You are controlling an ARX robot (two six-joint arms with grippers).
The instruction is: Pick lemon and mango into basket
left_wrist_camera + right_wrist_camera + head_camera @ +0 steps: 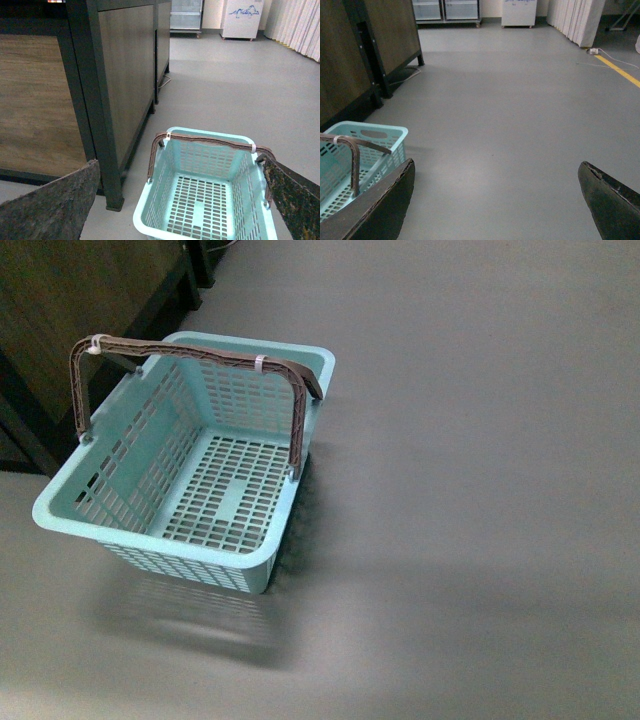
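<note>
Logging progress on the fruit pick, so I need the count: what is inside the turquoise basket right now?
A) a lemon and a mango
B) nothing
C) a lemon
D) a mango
B: the turquoise basket shows only its bare slotted bottom in both the front view and the left wrist view, with no fruit in it.

No text can be read anywhere; the blue marking on the white cabinet far behind is too blurred to decipher

Turquoise slotted plastic basket; matt grey floor; wood-grain cabinet.
</note>
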